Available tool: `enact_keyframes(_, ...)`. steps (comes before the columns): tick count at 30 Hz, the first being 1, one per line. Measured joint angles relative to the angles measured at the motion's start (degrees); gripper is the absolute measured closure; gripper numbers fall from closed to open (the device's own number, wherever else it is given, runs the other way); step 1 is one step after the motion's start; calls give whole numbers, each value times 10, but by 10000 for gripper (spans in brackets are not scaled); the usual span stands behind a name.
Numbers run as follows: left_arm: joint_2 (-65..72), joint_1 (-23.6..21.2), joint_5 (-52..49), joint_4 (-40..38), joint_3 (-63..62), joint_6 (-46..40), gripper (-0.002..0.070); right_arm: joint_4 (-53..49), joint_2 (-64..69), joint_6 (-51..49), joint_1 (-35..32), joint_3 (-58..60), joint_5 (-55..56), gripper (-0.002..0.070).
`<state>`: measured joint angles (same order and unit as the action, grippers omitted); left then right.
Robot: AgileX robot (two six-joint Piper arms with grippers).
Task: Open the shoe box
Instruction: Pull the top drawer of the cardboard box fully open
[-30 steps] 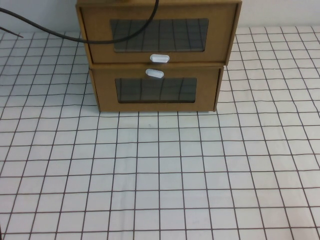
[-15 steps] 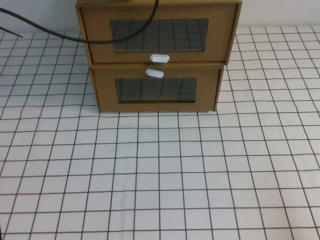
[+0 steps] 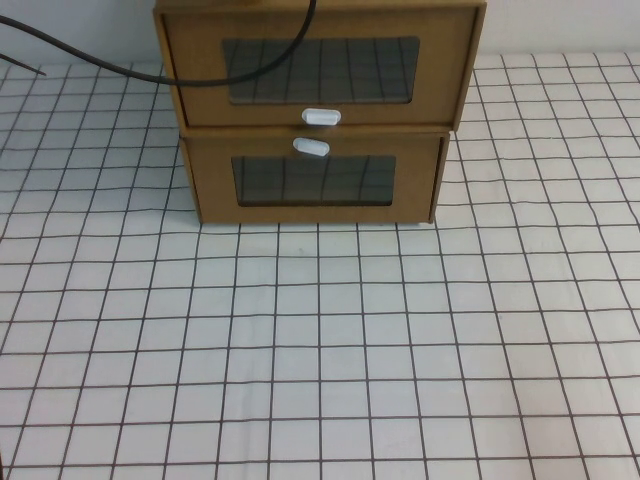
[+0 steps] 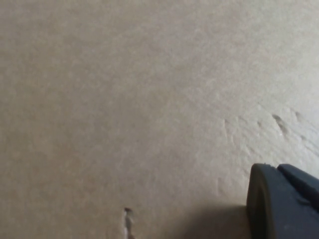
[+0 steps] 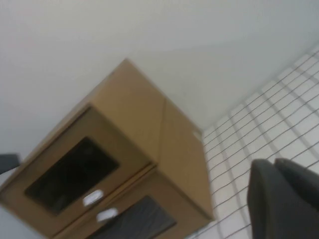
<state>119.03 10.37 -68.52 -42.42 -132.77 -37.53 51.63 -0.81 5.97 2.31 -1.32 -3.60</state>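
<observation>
No handle (image 3: pixel 310 148) is yet gripped, so the reach is judged the step in hand. The left gripper (image 4: pixel 284 199) is held close against a cardboard face (image 4: pixel 124 99), out of the high view; whether it is open or closed cannot be told. The top box (image 3: pixel 440 60) and bottom box (image 3: pixel 415 185) are stacked far centre on the cloth (image 3: pixel 320 350), both shut. The right gripper (image 5: pixel 281 199), closed and empty, is held off to the near right of them; it should be opened, brought level with one handle and drawn straight nearward once closed on it. Counted: one cable (image 3: pixel 100 68), two grippers, two boxes, two windows (image 3: pixel 313 180), two handles
</observation>
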Motion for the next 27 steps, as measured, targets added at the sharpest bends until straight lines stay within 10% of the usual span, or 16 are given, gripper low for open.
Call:
enact_keyframes(16, 0, 0, 0, -2, 0, 5, 680, -156, 373, 108, 14, -369, -453, 690)
enact_keyframes(27, 0, 0, 0, -2, 0, 23, 680, -294, 688, 119, 260, -635, -465, 689)
